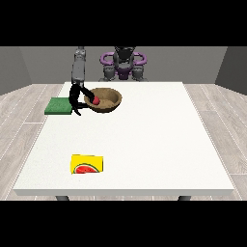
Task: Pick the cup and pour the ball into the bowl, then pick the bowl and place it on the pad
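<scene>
1. The bowl (104, 100) sits on the table (144, 140) near the far left edge, just right of the green pad (59, 106).
2. A red ball (96, 100) lies inside the bowl by its left wall.
3. The hand at the view's left (77, 101) is at the bowl's left rim, fingers curled over it.
4. A yellow watermelon box (87, 164) lies near the front, well apart.

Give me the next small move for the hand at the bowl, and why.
Probably lift the bowl slightly and carry it toward the green pad. The red ball already sits inside, the hand at the view's left is at the rim, and the pad lies just beside it.
</scene>
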